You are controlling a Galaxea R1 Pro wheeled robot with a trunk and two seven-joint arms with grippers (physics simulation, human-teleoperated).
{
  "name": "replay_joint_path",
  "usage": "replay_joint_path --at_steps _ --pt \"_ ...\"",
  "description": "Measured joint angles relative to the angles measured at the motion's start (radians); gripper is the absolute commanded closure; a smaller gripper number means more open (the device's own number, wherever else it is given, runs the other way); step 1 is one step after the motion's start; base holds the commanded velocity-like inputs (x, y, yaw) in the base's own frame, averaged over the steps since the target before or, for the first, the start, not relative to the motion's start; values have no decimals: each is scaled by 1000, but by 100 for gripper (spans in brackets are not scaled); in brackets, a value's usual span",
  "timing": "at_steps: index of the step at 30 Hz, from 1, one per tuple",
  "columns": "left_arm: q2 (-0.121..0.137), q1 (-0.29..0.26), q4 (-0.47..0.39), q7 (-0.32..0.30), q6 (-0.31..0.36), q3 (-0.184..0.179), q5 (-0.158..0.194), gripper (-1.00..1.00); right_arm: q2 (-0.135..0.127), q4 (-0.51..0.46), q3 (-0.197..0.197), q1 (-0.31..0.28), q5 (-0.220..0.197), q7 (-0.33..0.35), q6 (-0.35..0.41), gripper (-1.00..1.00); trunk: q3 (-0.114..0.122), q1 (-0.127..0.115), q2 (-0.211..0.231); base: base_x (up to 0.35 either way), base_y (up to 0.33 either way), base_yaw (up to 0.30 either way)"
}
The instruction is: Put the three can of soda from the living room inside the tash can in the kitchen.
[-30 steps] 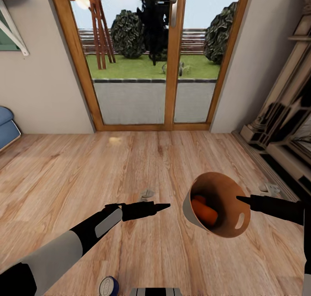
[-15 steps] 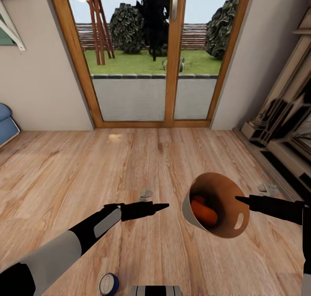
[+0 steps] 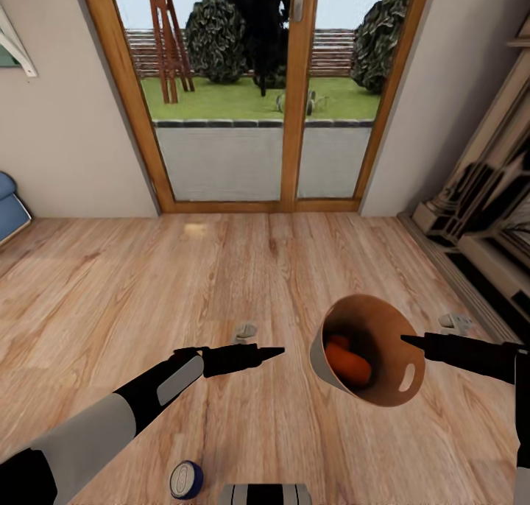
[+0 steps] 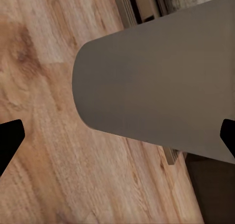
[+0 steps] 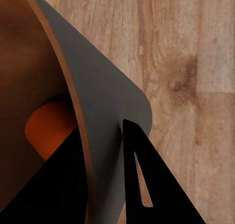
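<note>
Right gripper (image 3: pixel 409 339) pinching tash can (image 3: pixel 368 358) rim, two orange cans (image 3: pixel 346 361) inside; left gripper (image 4: pixel 117 136) spread, empty; blue can (image 3: pixel 185 480) on floor.

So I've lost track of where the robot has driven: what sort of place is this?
Probably a lived-in room of a house, at its garden side: wood-framed glass doors open onto a lawn, the wood floor runs wall to wall, and a light-blue sofa edge shows at the left.

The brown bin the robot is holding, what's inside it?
Inside the trash can, held tilted by the right gripper pinching its rim, lie orange soda cans. Two seem to be there, but the bin's wall covers part of them, so the count is unsure.
</note>
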Motion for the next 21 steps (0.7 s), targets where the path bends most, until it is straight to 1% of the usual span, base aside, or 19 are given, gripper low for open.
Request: replay_joint_path --at_steps 18,21 --pt "14 0 0 1 -1 -1 -1 -100 0 0 0 -1 0 0 0 100 -29 0 0 0 0 0" --pt "23 0 1 2 -1 -1 -1 -100 0 0 0 -1 0 0 0 100 -34 0 0 0 0 0"
